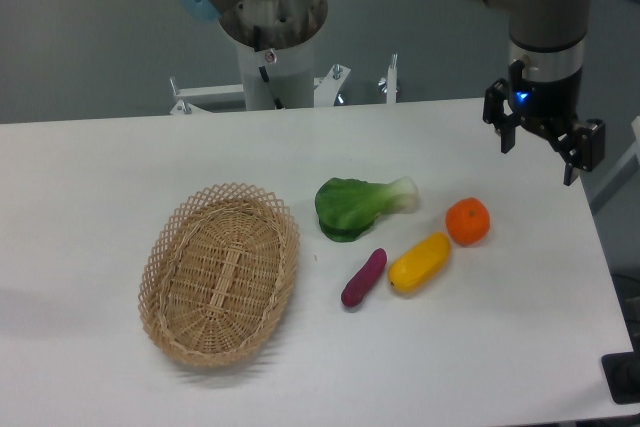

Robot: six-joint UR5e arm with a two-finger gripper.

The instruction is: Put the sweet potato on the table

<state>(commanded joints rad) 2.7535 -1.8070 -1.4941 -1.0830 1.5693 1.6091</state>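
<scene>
The sweet potato [363,278] is a slim dark reddish-purple piece lying on the white table [90,197], just right of the basket and touching nothing. My gripper [541,158] hangs open and empty high over the table's right rear part, well above and to the right of the sweet potato. Its two dark fingers [505,137] are spread apart with only air between them.
An oval wicker basket [219,272] sits empty left of the sweet potato. A green leafy vegetable [356,206], a yellow elongated vegetable [419,262] and an orange fruit [467,221] lie close by. The table's right edge runs near the gripper.
</scene>
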